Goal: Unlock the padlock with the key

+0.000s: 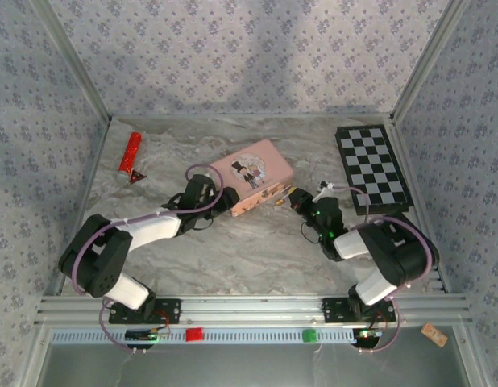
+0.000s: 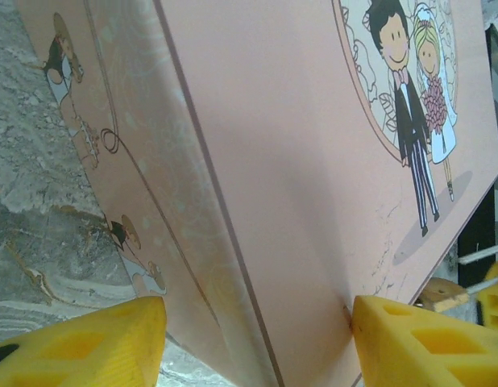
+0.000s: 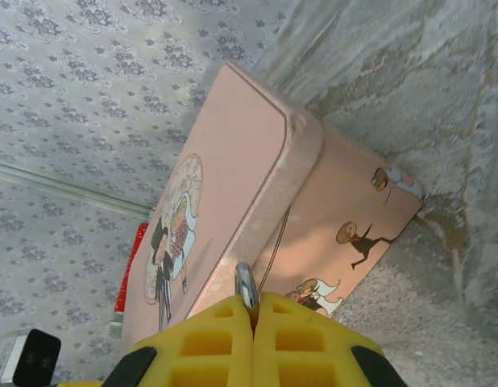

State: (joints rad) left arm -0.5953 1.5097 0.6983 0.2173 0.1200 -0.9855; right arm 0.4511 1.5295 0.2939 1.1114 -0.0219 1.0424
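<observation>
padlock [image 2: 441,295]: small brass bit off the pink box [image 1: 253,172] front edge; axis too small to tell | right gripper [image 3: 254,310]: clenched on thin grey metal tip [image 3: 246,286] pointing at the lid rim, clear from right wrist, small from top | left gripper [image 1: 223,197]: clamped across box corner

walls: grey floral wallpaper [image 1: 249,48] | floor: marbled grey tabletop [image 1: 249,258] | frame: aluminium rails [image 1: 249,306]
</observation>
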